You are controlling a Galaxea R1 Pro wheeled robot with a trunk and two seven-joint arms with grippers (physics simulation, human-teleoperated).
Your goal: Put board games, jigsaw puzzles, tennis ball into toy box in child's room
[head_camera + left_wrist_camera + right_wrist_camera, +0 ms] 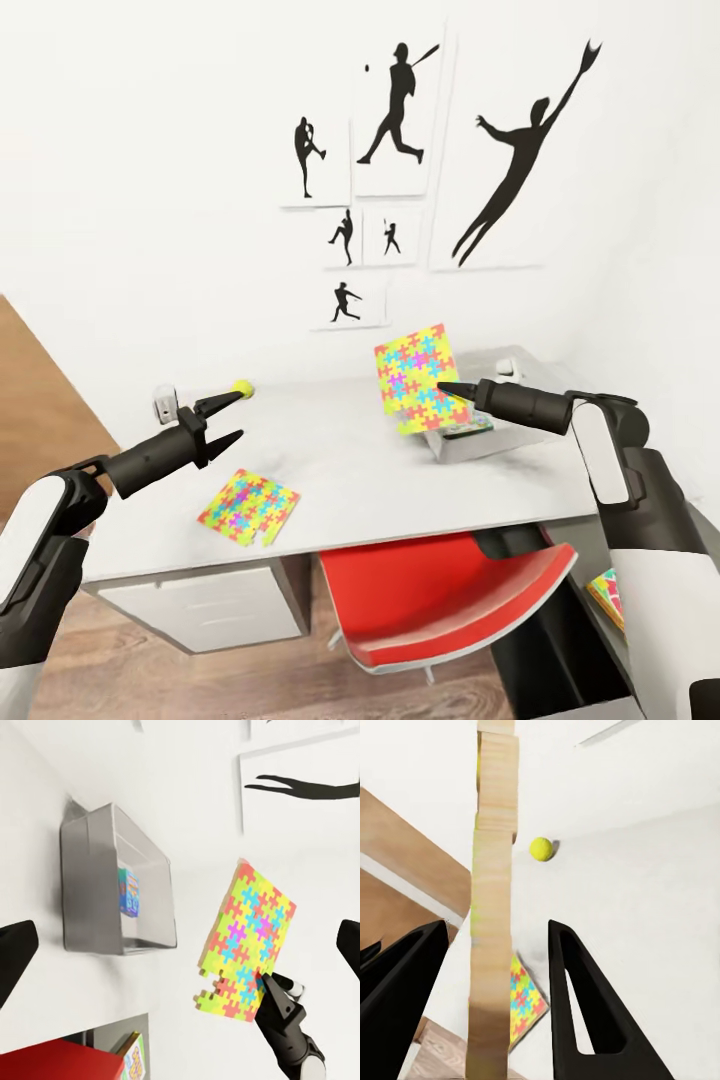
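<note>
The toy box (112,881) is sitting on the worktop (350,460), holding a light blue game (129,891). The right tool (445,390) is clamping a jigsaw puzzle (420,378) above it, hiding the box's rim; the left tool (228,420) is hanging spread apart.

One jigsaw puzzle (418,378) held upright above toy box (478,440).

- The left arm, white-shelled at the forearm and black toward the wrist, reaches forward and inward over the long light grey desk (360,470).
- The black two-fingered left gripper (232,419) has its jaws spread apart, nothing between them.
- The right arm, same white and black, bends at the elbow and points inward.
- The black right gripper (447,390) has its jaws pinched on the edge of a thin, upright, multicolour jigsaw-patterned box (420,378), held clear of the desk.
</note>
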